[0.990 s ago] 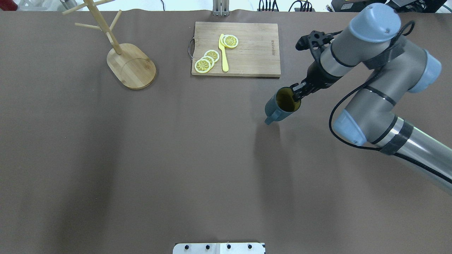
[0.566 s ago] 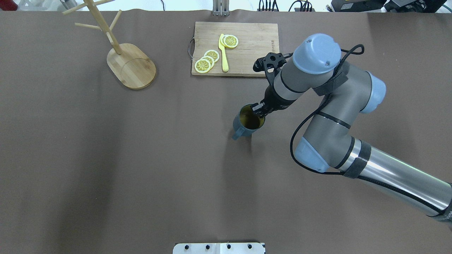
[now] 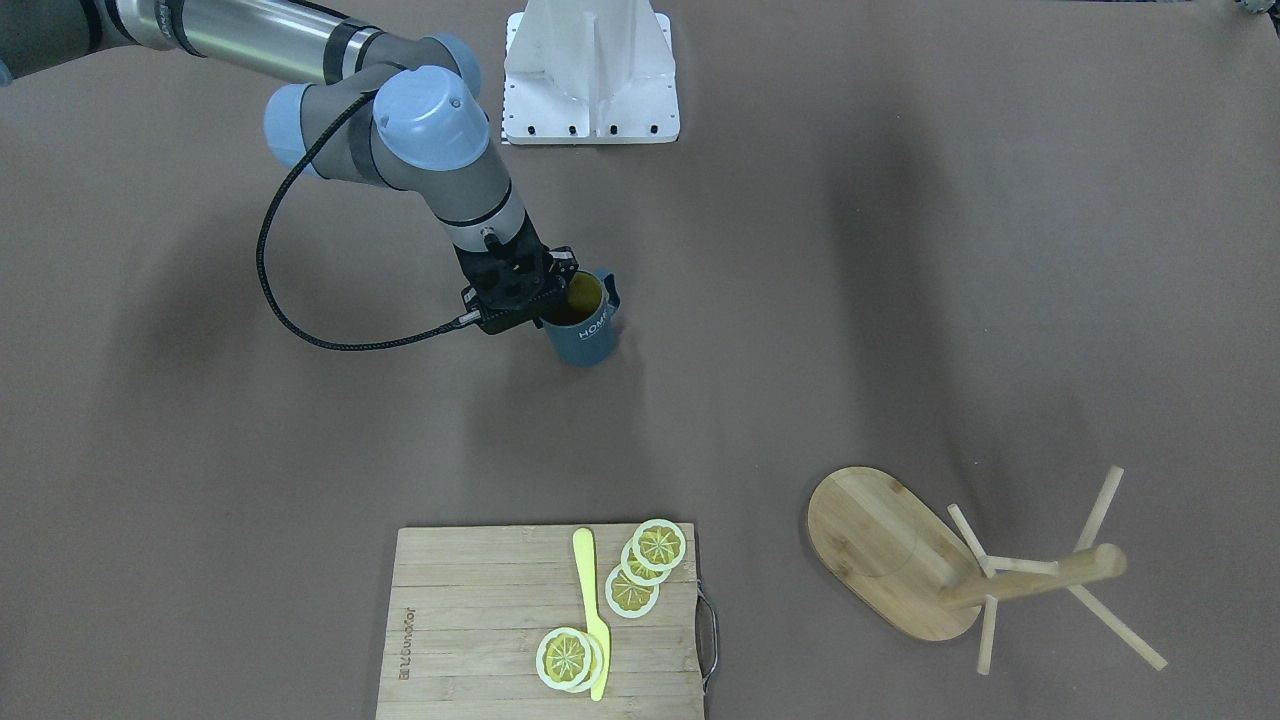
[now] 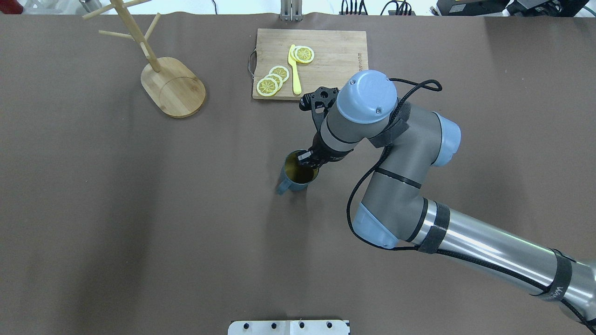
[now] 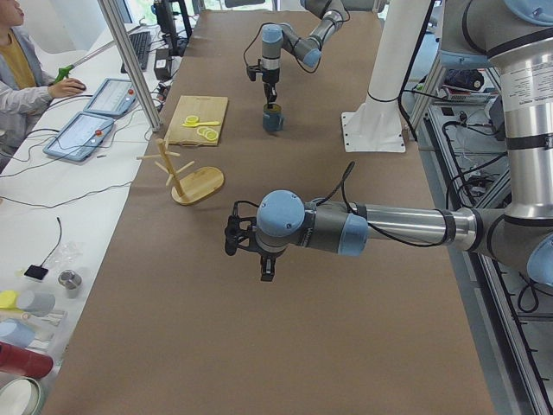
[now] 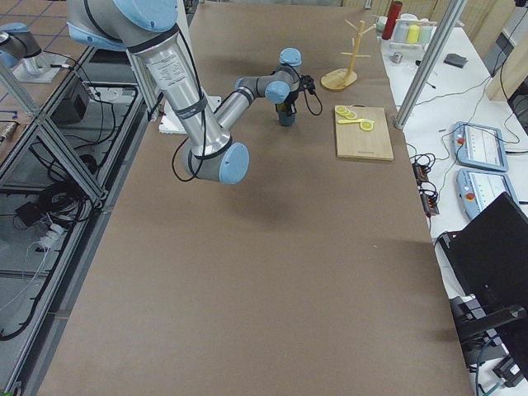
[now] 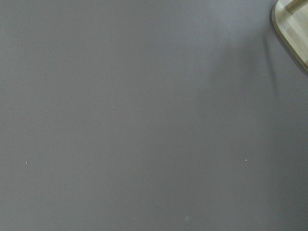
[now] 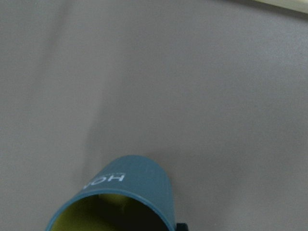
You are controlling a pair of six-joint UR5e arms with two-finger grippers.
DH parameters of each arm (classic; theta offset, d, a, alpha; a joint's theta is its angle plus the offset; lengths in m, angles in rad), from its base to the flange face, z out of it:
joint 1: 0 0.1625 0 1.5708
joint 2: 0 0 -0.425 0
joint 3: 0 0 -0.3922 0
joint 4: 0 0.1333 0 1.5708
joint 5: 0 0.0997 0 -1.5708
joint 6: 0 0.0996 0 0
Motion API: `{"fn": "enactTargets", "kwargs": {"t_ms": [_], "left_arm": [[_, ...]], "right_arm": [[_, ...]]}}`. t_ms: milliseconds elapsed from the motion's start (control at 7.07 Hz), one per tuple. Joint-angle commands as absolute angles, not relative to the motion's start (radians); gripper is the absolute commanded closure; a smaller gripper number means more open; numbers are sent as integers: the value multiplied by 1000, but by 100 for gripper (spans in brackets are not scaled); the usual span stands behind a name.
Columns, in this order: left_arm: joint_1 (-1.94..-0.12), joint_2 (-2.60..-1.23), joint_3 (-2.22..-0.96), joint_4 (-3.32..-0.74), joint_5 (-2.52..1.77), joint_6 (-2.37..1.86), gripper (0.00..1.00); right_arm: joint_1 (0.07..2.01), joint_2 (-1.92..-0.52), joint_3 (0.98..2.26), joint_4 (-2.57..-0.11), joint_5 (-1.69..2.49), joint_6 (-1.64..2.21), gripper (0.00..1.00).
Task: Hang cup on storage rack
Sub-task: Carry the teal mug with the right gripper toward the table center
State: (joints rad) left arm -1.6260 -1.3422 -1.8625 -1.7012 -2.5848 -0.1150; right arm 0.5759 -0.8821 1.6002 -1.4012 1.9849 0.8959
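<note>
- One cup (image 4: 298, 173), mouth up, is sitting mid-counter (image 4: 139, 209), on the robot's side of the cutting board (image 4: 330, 51). Its handle is pointing toward the robot's left and the near edge. Whether its bottom is touching the counter: cannot tell.
- Right end effector (image 4: 306, 158) is pinching the cup's rim from above, one finger inside and one outside, on the side opposite the handle.
- One storage rack (image 4: 173, 88) is standing upright at the counter's far left, well apart from the cup.
- Left end effector (image 5: 267, 273) is hanging over the counter, showing only in the left side view. Spread or pressed together: cannot tell.
- One cutting board is carrying five lemon slices (image 4: 267, 86), a trio and a pair, with one yellow knife (image 4: 295, 74) lying between the groups.
</note>
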Motion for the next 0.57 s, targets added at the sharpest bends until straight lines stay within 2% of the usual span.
{"fn": "enactTargets", "kwargs": {"t_ms": [0, 424], "left_arm": [[-1626, -1342, -1864, -1701, -2585, -115, 2], [-1626, -1342, -1864, -1701, -2585, -115, 2]], "right_arm": [[561, -839, 1597, -1489, 1980, 940, 100], [542, -816, 1571, -1493, 1980, 1060, 100]]}}
